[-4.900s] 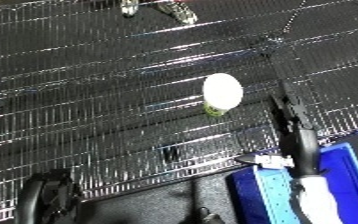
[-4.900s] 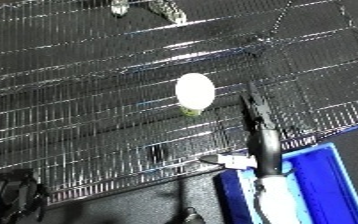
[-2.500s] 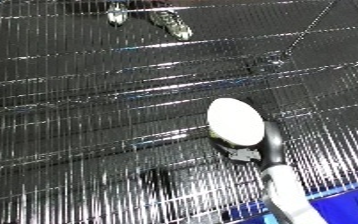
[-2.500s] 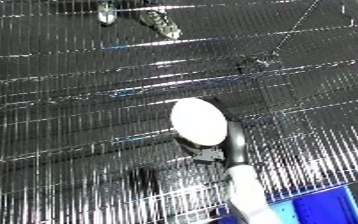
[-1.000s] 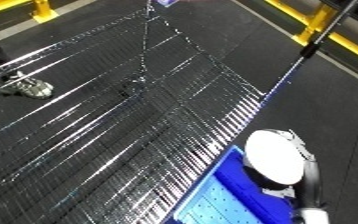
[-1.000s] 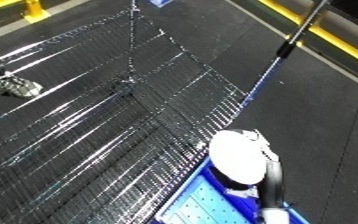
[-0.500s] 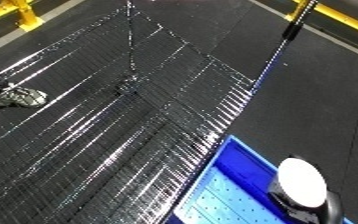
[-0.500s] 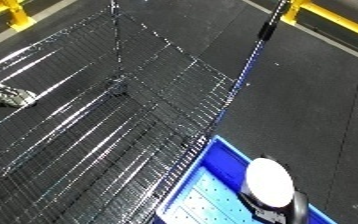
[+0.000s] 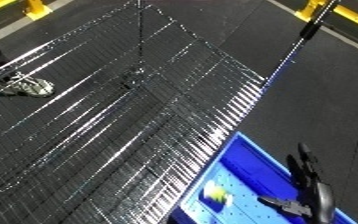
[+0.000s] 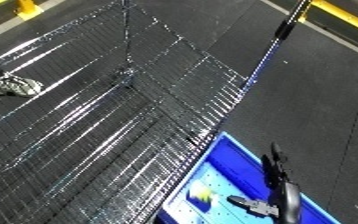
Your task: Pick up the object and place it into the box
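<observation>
Surface [image 9: 113, 130] of wire mesh fills left; blue bin [image 9: 246, 170] near right. We see right robot hand [image 10: 278, 175] now released, fingers straight; the object [image 9: 214, 194], held half a second ago, lies inside bin. Placement looks done.

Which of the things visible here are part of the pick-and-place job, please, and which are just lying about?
Part of the job:
- blue bin
- yellowish object lying inside the bin
- right hand, fingers straight, over the bin

Just lying about:
- person's sneaker seen through the wire mesh
- black pole
</observation>
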Motion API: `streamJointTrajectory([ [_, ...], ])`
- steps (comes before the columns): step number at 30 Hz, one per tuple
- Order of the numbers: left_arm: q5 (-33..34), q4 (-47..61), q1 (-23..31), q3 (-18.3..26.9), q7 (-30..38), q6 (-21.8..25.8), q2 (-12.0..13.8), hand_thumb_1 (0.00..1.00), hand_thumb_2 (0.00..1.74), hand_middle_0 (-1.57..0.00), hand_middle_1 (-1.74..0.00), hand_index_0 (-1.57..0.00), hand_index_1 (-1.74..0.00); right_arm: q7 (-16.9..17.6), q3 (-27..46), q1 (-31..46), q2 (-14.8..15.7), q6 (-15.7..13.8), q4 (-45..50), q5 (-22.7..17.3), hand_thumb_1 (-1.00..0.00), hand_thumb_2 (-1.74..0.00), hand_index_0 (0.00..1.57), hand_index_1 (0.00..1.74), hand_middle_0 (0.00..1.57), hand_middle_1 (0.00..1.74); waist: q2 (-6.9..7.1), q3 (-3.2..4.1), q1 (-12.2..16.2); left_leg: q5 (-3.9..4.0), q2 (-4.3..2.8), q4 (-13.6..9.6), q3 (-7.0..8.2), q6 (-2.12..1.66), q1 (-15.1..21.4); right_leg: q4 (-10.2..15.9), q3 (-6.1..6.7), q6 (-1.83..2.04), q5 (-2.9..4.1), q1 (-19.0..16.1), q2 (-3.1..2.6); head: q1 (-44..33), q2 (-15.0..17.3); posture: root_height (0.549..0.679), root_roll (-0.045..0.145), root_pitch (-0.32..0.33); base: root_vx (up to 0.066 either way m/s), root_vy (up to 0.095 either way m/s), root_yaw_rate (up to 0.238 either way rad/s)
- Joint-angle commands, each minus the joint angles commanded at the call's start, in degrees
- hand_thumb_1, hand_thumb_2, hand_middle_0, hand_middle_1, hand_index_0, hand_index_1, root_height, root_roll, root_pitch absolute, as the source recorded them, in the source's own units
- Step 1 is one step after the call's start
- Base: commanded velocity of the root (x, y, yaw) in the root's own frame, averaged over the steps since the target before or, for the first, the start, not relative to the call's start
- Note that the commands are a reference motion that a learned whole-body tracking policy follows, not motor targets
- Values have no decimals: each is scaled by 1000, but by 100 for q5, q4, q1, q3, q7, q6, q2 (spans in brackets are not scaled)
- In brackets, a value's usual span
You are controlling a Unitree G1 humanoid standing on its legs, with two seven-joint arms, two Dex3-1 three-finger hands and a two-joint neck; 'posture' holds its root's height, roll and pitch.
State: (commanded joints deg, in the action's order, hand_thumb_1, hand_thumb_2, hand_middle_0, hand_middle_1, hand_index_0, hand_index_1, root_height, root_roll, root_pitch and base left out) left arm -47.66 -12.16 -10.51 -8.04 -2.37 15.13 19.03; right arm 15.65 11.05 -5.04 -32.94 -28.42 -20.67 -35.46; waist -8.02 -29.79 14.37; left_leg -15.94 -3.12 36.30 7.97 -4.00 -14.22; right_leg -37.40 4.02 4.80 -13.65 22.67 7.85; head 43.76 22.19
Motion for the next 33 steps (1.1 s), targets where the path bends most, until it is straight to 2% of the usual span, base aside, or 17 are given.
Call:
streamJointTrajectory([
  [5, 30, 41, 34, -3, 9, -55, -41, 1000, 1740, -1570, -1740, -1570, -1740, -37, -191, -11, 77, 62, 532, 536, 0, 0, 0, 0, 0, 0, 65, 0, -66, 10, -4, 45, -47, 6, -18, -58, -8, -26, -25, -34, -27, -299, 233, 651, 102, -27, 29, -7, 60],
  [11, 118, 126, 20, 26, 29, -149, -48, 1000, 1740, -1570, -1740, -1570, -1740, -284, -531, -164, 172, 460, 1234, 1275, 0, 0, 0, 0, 0, 0, 187, 0, -237, 10, 21, 33, -142, 29, -36, -90, -50, -51, -49, -105, -61, -787, 444, 651, 97, -35, 13, -44, 103],
  [13, 154, 144, -6, 43, 33, -188, -40, 1000, 1740, -1570, -1740, -1570, -1740, -333, -667, -281, 198, 581, 1396, 1406, 0, 0, 0, 0, 0, 0, 240, 0, -314, 6, 28, 18, -182, 38, -44, -87, -80, -57, -45, -131, -69, -903, 530, 651, 94, -37, -1, -61, 117],
  [17, 209, 87, -66, 73, 23, -238, -45, 1000, 1740, -1570, -1740, -1570, -1740, -451, -860, -540, 262, 725, 1562, 1506, 0, 0, 0, 0, 0, 0, 342, 0, -476, 30, 35, 39, -283, 39, -78, -106, -150, -69, -47, -191, -79, -1104, 656, 651, 89, -44, 10, -56, 124],
  [24, 223, -30, -87, 207, -19, -311, -27, 1000, 1740, -1570, -1740, -1570, -1740, -739, -1017, -911, 362, 980, 1659, 1621, 0, 0, 0, 0, 0, 0, 489, 0, -772, 66, 42, 166, -490, 28, -181, -271, -285, -123, -121, -299, -66, -1655, 1039, 649, 82, -64, 43, -22, 173],
  [28, 241, -24, -91, 312, -34, -397, 35, 1000, 1740, -1570, -1740, -1570, -1740, -844, -1120, -994, 488, 1047, 1706, 1645, 0, 0, 0, 0, 0, 0, 591, 0, -946, 69, 87, 143, -599, 51, -243, -371, -376, -133, -152, -321, -71, -2080, 1136, 648, 75, -69, 27, -46, 276],
  [33, 308, 4, -125, 390, -57, -503, 83, 1000, 1740, -1570, -1740, -1570, -1740, -909, -1274, -1045, 641, 1095, 1735, 1568, 0, 0, 0, 0, 0, 0, 715, 0, -1159, 41, 131, 193, -704, 82, -353, -455, -494, -123, -149, -298, -75, -2687, 1303, 647, 67, -68, 17, -57, 249],
])
